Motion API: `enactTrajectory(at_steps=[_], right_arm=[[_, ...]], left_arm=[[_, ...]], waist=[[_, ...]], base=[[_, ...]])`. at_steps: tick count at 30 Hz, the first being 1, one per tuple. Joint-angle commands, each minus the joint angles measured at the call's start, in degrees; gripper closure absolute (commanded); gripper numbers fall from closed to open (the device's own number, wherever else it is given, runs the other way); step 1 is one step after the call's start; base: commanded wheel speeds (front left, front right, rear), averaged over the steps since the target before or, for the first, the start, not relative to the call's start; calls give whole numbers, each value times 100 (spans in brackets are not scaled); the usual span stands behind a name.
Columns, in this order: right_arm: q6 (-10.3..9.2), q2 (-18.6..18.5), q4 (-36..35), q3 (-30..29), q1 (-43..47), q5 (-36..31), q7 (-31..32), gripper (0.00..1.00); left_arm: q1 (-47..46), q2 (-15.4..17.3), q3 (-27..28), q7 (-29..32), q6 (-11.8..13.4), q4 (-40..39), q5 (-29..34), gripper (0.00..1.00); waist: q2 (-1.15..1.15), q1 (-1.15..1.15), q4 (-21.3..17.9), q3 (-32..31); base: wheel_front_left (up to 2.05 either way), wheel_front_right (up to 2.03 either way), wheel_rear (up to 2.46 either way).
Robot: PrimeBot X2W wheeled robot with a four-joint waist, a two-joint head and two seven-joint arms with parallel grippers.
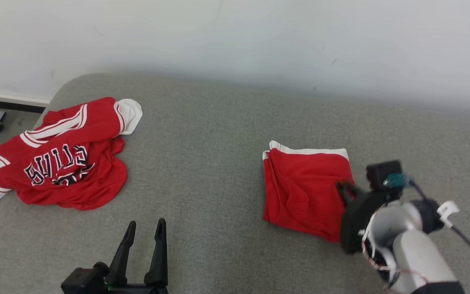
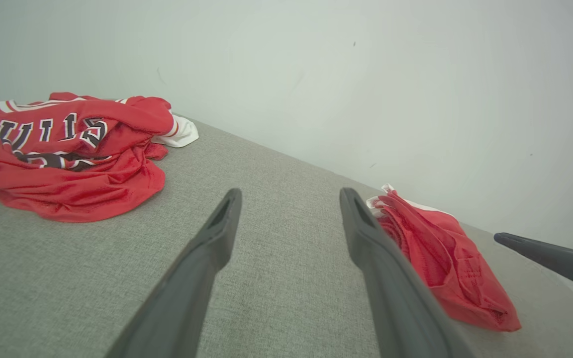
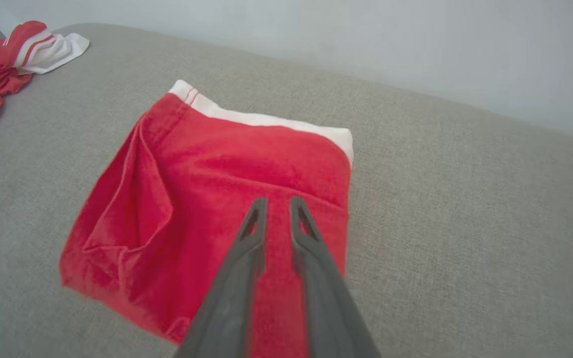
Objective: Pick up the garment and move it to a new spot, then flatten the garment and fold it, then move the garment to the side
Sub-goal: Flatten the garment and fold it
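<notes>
Heads up on what you've got: folded garment (image 1: 304,192) is flat on the grey cushion (image 1: 218,134), right of centre in the head view, white band along its far edge, red cloth with a few creases down its left side. Right gripper (image 1: 347,190) sits over the near right part of it. In your right wrist view the right gripper (image 3: 277,200) has a narrow gap between its fingers, red cloth visible through the gap, nothing pinched, so call it released and only slightly parted. The tips look to be well above the cloth, not touching it; the head view is blurred there. Left gripper (image 1: 146,222) is at lower left over bare cushion, fingers spread wide, empty, well apart from both pieces of clothing. Second item, a red jersey (image 1: 67,163) with lettering and white trim, is crumpled at the far left end of the cushion. Pale wall (image 1: 259,41) runs behind the cushion.
</notes>
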Motion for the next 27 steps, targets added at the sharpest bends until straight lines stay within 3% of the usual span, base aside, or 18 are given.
enactTrajectory(at_steps=[1,5,16,27], right_arm=[[-12,61,-54,82,209,4,-36,100],[-12,184,-95,285,439,77,-111,100],[-12,427,651,271,135,-840,-490,100],[-12,439,1130,1462,-47,-41,-970,100]], left_arm=[[42,-2,6,-35,8,-26,-36,0],[-28,-19,-10,-47,-14,-2,-65,0],[-134,-50,-88,-72,-45,116,-82,0],[-96,-14,-104,-75,-57,165,-98,0]], waist=[[0,1,-25,44],[0,1,-33,130],[0,1,199,259],[0,1,424,167]], base=[[0,0,0],[0,0,0],[0,0,0],[0,0,0]])
